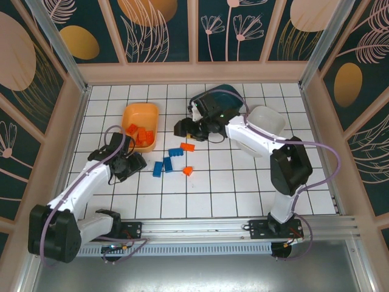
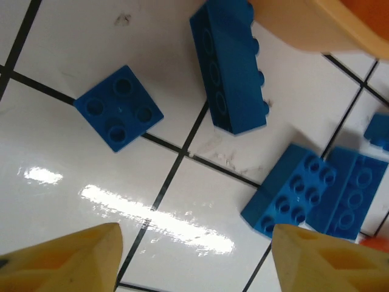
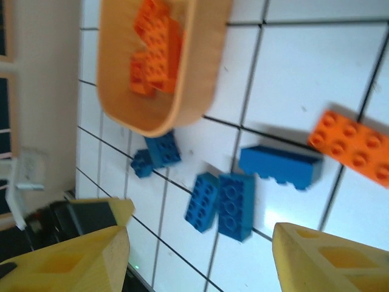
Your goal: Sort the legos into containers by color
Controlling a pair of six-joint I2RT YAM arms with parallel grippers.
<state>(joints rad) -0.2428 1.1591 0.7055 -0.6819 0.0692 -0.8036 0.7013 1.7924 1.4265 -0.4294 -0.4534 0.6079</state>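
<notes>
Plainly, both grippers are released and hold nothing. The left gripper (image 2: 194, 237) has its yellow fingers (image 2: 76, 258) spread wide over the blue bricks, and the right gripper (image 3: 197, 237) hangs spread the same way above the loose bricks.

The step in hand looks like picking a blue brick for the teal tray (image 1: 230, 90). To do it well, I would take one that lies apart. The square blue brick (image 2: 118, 108) sits alone, studs up, with free table on every side, so the fingers can come straight down across two flat walls. The long blue brick (image 2: 231, 67) lies on its side just beside the orange tray (image 2: 316, 24), and a finger there may strike the rim. The blue pair (image 2: 292, 194) lie touching side by side, so closing on one would likely drag the other.

The legos are small, glossy, hard-edged blocks with round studs. Several orange ones (image 3: 155, 48) lie heaped in the orange tray. The blue ones cluster on the white gridded table near that tray, with a loose orange brick (image 3: 355, 146) close by. The teal tray sits at the far side, partly under the right arm, with the white tray (image 1: 267, 117) beside it.
</notes>
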